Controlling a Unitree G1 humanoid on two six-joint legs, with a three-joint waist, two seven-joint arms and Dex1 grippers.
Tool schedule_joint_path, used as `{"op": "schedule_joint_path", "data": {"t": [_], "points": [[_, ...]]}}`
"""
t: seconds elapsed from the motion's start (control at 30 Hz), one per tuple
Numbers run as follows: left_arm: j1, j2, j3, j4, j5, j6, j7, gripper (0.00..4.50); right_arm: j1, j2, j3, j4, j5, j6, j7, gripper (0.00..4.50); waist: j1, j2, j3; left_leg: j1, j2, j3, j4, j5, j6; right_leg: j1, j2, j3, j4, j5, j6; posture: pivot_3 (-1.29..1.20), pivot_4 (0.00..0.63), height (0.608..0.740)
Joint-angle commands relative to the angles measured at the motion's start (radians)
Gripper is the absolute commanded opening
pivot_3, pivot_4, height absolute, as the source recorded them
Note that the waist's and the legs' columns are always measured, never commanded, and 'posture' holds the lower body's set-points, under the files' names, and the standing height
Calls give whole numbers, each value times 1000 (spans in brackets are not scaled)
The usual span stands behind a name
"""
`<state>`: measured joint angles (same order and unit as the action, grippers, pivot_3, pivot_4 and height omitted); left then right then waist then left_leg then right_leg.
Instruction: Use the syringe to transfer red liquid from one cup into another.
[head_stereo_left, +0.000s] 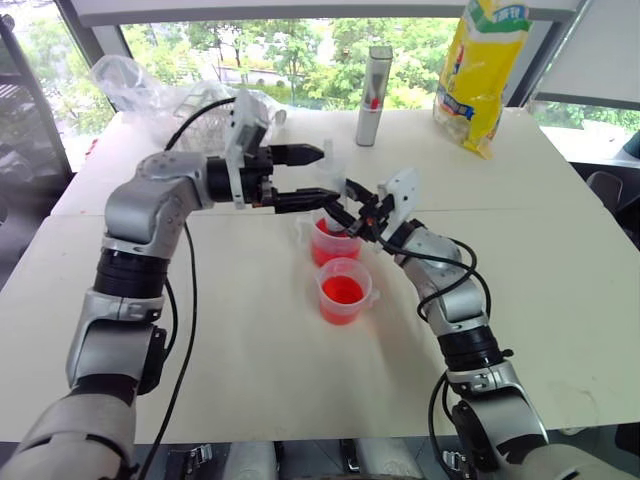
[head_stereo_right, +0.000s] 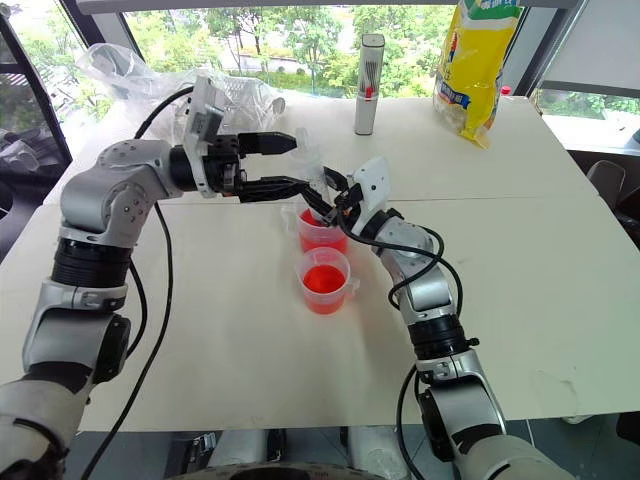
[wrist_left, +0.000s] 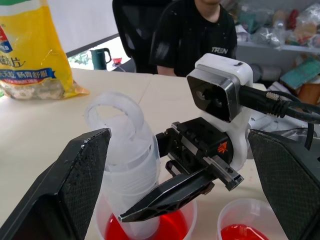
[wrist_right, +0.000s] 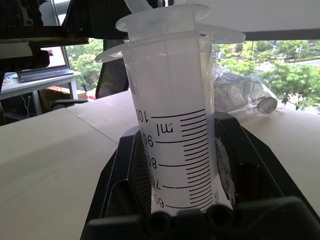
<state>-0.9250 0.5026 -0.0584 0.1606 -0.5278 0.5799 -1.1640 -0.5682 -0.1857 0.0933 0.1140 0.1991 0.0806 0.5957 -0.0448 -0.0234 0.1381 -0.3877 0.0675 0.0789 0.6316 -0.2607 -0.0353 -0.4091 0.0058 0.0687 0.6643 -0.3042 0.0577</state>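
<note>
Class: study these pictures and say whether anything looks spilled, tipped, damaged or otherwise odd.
Nothing stands out. Both cups stand upright with the red liquid inside them, and the right tool holds the syringe upright in the farther cup.

The syringe (wrist_right: 172, 135) reads "ml", 100, 90, 80.

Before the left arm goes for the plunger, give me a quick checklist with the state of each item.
1. Right gripper shut on the syringe: ok.
2. Syringe upright, lower end in the far cup: ok.
3. Left gripper jaws open: ok.
4. Near cup standing, holding red liquid: ok.
5. Syringe tip below the liquid surface: cannot tell.
</note>
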Motion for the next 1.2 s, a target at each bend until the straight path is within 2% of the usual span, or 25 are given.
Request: {"op": "schedule_joint_path", "data": {"t": [0.03, 0.13, 0.33, 0.37, 1.2], "points": [[-47, -22, 2, 11, 8, -20, 1, 4500, -15, -3, -4, -35, 2, -12, 2, 1387, 1, 0, 0, 0, 0, 0, 0, 0, 0, 0, 0, 0, 0, 0, 0, 0, 150, 740], [-49, -37, 1, 18, 7, -15, -6, 3614, -12, -6, -4, -39, 2, -10, 3, 1387, -1, 0, 0, 0, 0, 0, 0, 0, 0, 0, 0, 0, 0, 0, 0, 0, 150, 740], [-50, -56, -1, 24, 12, -15, -5, 694, -6, -8, -2, -46, 2, -6, 5, 1387, -1, 0, 0, 0, 0, 0, 0, 0, 0, 0, 0, 0, 0, 0, 0, 0, 150, 740], [-51, -59, -1, 28, 16, -18, -5, 74, -6, -8, -1, -46, 2, -5, 6, 1387, 0, 0, 0, 0, 0, 0, 0, 0, 0, 0, 0, 0, 0, 0, 0, 0, 150, 740], [-210, -98, 65, 195, 59, -121, 14, 24, 29, -38, 29, -92, 43, 151, 74, 1387, 0, 0, 0, 0, 0, 0, 0, 0, 0, 0, 0, 0, 0, 0, 0, 0, 150, 740]]}}
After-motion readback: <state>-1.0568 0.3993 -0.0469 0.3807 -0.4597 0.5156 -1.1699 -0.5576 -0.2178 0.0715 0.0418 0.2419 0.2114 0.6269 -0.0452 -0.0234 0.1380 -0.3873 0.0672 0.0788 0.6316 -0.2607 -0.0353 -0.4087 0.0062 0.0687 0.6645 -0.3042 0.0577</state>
